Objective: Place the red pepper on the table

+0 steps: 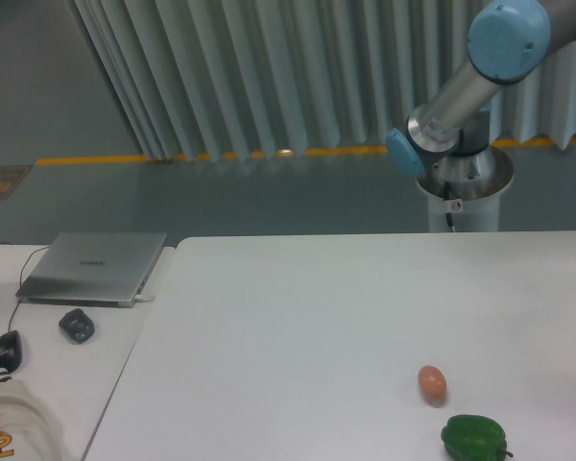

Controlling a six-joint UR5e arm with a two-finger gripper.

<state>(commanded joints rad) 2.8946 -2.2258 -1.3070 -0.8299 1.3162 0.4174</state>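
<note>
An egg and green pepper sit close together on the table; the arm's jaws are out of view.

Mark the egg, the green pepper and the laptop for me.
egg (432, 383): fixed camera view, middle of its shell.
green pepper (474, 437): fixed camera view, top of its body.
laptop (98, 263): fixed camera view, centre of its closed lid.

Smooth matt white table
</note>
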